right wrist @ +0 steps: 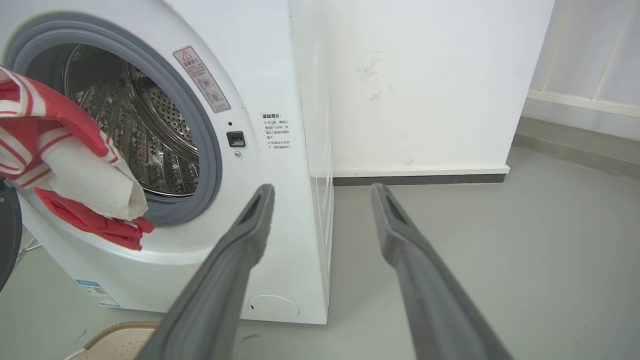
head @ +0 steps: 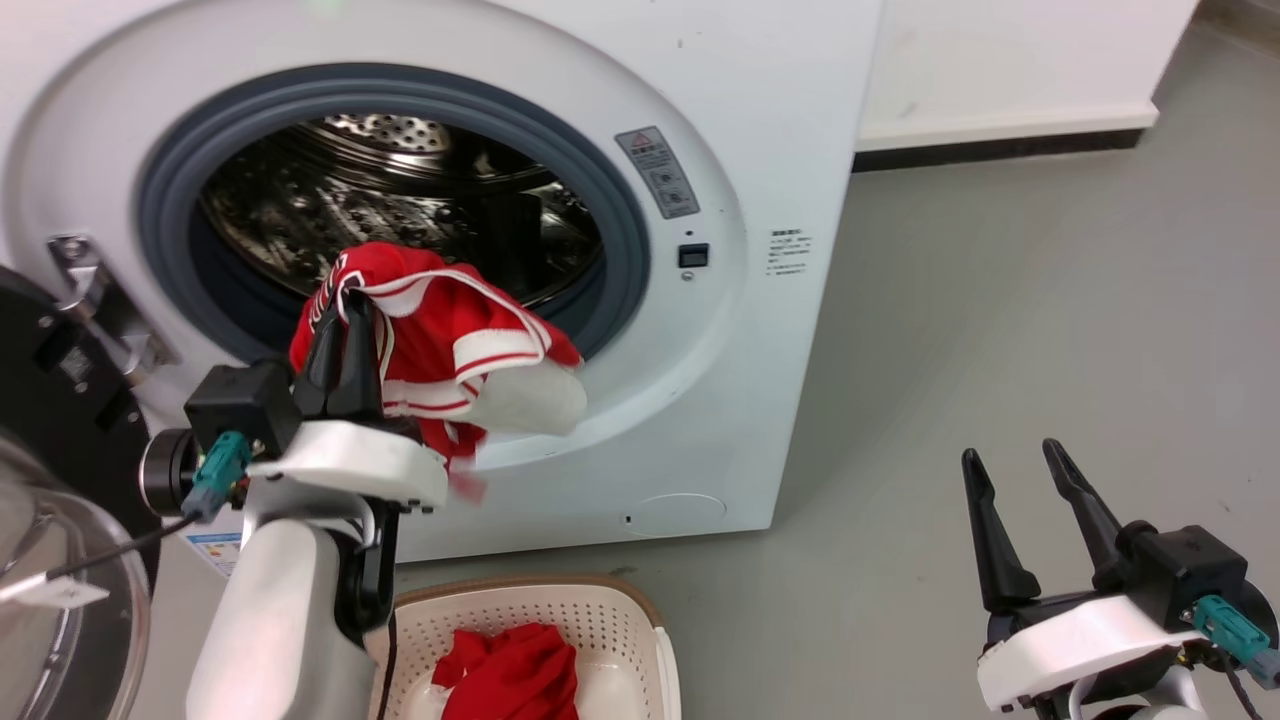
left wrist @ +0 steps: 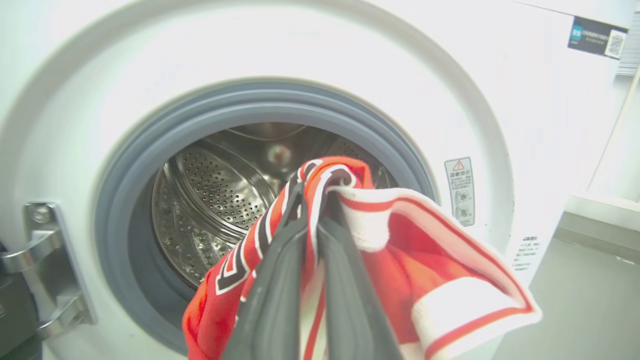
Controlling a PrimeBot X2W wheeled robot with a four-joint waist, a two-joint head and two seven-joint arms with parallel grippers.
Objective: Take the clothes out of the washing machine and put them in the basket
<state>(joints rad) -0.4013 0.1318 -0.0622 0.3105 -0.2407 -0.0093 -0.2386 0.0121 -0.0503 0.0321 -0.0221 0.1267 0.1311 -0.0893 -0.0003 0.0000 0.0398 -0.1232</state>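
Holding one red garment (head: 450, 340) before the washing machine (head: 760, 120) opening, left hand (head: 342, 318) clamped on its striped trim.
Count: two red pieces, the second red piece (head: 515, 670) lying in the single basket (head: 620, 610) on the floor below; one machine. Right hand (head: 1010, 452) sits at lower right, fingers spread wide, gripping nothing. One warning label (head: 657, 172) with red triangle beside the opening; its print is too small to read.

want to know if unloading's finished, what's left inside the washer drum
Inside the drum, the back and side walls show bare perforated steel. The red garment, clamped in the left gripper, hangs across the lower front of the opening, so the drum floor behind it is covered.
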